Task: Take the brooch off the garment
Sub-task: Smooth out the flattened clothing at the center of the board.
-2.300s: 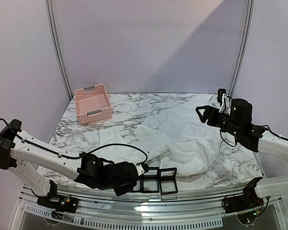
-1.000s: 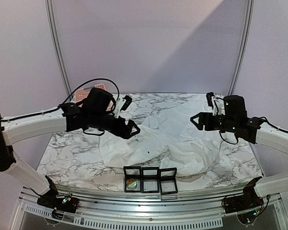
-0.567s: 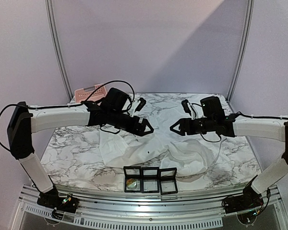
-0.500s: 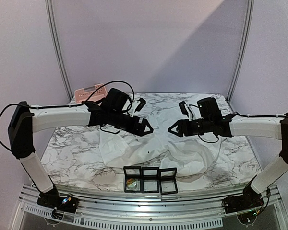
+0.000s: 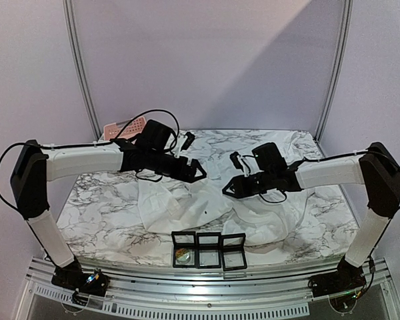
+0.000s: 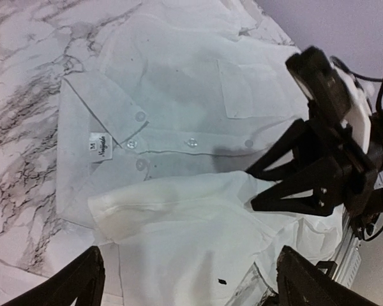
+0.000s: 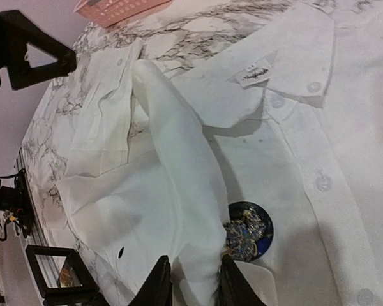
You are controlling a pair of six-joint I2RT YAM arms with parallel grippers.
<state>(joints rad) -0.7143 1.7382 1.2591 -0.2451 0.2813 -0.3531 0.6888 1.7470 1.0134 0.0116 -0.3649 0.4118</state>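
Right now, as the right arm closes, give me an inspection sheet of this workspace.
Surface: marble table, shirt over its middle and right.
Job's things: garment spread, wrinkled; brooch on it near the button row, partly under a fold.
Clutter: pink basket far left; three display boxes at near edge, left one holding something small.
Grippers: left gripper open above the garment; right gripper closing, straddling the fold by the brooch.
Cables: black cable loops above the left arm.
Surroundings: pale wall panels and metal poles.

1. This is a robotics lab test cell.
2. Two white-and-black robot arms (image 5: 80,161) are bolted to a slotted aluminium rail (image 5: 207,285) at the edge of a marble-patterned tabletop (image 5: 100,207), with loose black cables (image 5: 153,113) exposed.
3. Plain pale lilac wall panels (image 5: 207,60) and bare grey metal poles (image 5: 80,73) enclose it.
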